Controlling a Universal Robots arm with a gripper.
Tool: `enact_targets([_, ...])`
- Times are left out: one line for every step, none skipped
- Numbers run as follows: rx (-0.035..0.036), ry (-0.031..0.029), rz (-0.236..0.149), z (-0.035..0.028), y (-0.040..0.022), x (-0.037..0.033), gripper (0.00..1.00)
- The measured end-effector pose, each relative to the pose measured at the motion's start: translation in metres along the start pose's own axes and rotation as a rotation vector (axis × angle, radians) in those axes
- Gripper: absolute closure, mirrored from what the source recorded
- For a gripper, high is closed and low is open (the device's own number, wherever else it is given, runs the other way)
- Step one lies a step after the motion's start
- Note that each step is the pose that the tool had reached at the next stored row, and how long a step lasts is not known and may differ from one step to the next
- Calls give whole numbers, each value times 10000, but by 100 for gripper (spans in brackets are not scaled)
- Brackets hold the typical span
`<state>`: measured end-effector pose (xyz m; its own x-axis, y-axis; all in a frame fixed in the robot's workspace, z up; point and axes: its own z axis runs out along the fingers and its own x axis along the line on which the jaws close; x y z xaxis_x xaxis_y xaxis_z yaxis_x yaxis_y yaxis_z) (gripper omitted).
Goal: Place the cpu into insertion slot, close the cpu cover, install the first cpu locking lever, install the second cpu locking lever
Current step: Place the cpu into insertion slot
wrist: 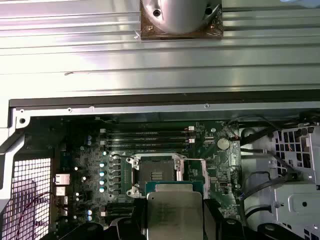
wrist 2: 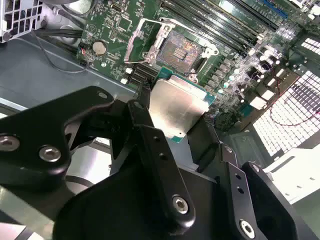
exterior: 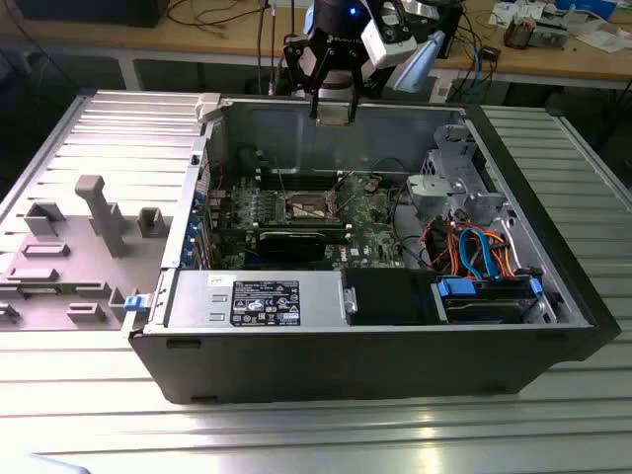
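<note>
My gripper [exterior: 334, 107] hangs above the back wall of the open computer case [exterior: 188, 365]. It is shut on the cpu [wrist 2: 176, 102], a flat square chip with a dull silver top, held by its edges between the black fingers [wrist 2: 144, 107]. In the first wrist view the cpu [wrist: 173, 212] sits between the fingertips, just short of the insertion slot [wrist: 154, 172]. The slot [wrist 2: 182, 49] lies bare on the green motherboard [exterior: 367, 232], with its brownish contact field exposed. The cpu cover [wrist 2: 142, 37] stands swung up beside the slot. Seen from outside, the slot [exterior: 309, 206] is well below the gripper.
Memory slots [wrist: 145, 137] run behind the socket. A round coin cell [wrist: 223, 143] sits on the board nearby. A power supply [exterior: 262, 301], a drive cage [exterior: 449, 183] and coloured cables [exterior: 474, 252] crowd the case's front and the exterior view's right. A grey board with raised holders lies outside.
</note>
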<state>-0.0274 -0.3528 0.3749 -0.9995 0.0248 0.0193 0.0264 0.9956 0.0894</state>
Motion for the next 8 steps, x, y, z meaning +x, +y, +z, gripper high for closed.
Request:
enact_targets([0, 0, 0, 0, 0, 0, 46])
enact_targets([1, 0, 0, 0, 0, 0, 46])
enact_targets([0, 0, -1, 0, 0, 0, 46])
enact_targets([0, 0, 0, 0, 0, 0, 46])
enact_targets([0, 0, 0, 0, 0, 0, 46])
enact_targets([0, 0, 0, 0, 0, 0, 46])
enact_targets([-1, 0, -1, 0, -2, 0, 46])
enact_targets([0, 0, -1, -1, -6, 0, 46])
